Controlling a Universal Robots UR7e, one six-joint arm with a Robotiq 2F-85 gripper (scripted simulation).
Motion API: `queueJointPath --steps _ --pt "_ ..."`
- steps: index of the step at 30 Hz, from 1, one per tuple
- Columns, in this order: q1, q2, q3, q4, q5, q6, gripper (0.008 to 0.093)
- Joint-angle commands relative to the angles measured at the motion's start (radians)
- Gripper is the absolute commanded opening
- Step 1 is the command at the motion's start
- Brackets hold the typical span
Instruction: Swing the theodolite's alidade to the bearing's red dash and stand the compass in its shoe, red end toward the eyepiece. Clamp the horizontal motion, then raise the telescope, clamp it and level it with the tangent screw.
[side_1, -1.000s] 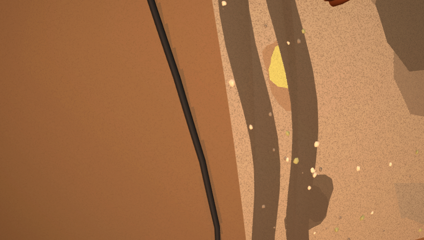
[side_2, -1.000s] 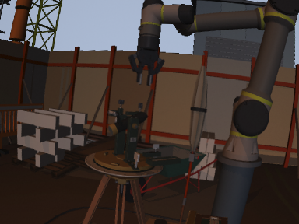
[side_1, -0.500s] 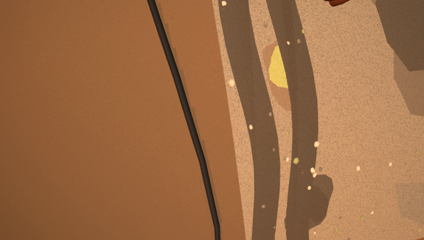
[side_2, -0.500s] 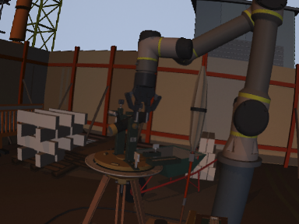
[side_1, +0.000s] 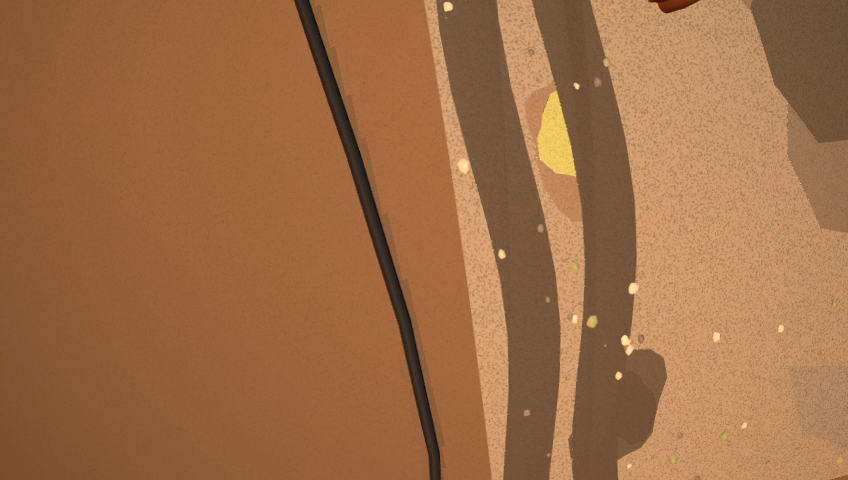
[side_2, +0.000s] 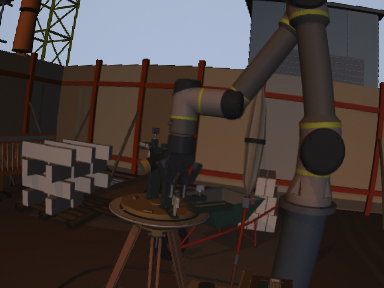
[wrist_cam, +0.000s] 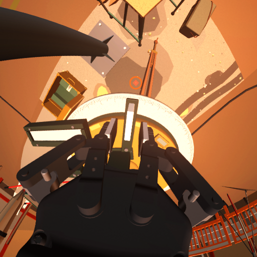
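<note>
The theodolite's telescope (side_2: 150, 162) and standards are partly hidden behind my arm and gripper. The instrument stands on a tripod, with a white graduated circle (wrist_cam: 172, 120) around a brass plate (side_2: 150, 205). My gripper (wrist_cam: 127, 130) hangs straight down over the plate, open and holding nothing. Between its fingers, in the wrist camera, a narrow dark green arm with a white strip (wrist_cam: 130, 122) points out to the circle's rim. A longer dark green frame with a white face (wrist_cam: 56, 132) lies to the left. I cannot tell which part is the compass, and I see no red dash.
The tripod legs (side_2: 150, 255) spread below the plate. A stack of white blocks (side_2: 62, 172) stands left, a green wheelbarrow (side_2: 227, 210) right, and the arm's base column (side_2: 300, 245) far right. An open orange case (wrist_cam: 63, 93) lies on the sand. The side camera shows sand and a black cable (side_1: 369, 220).
</note>
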Motion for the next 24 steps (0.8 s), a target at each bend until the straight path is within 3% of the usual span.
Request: queueJointPath --steps 1,24 --pt "0.000 -0.003 0.000 -0.001 0.000 0.000 0.0360" --pt "0.000 0.091 0.022 -0.115 0.000 0.000 0.0360"
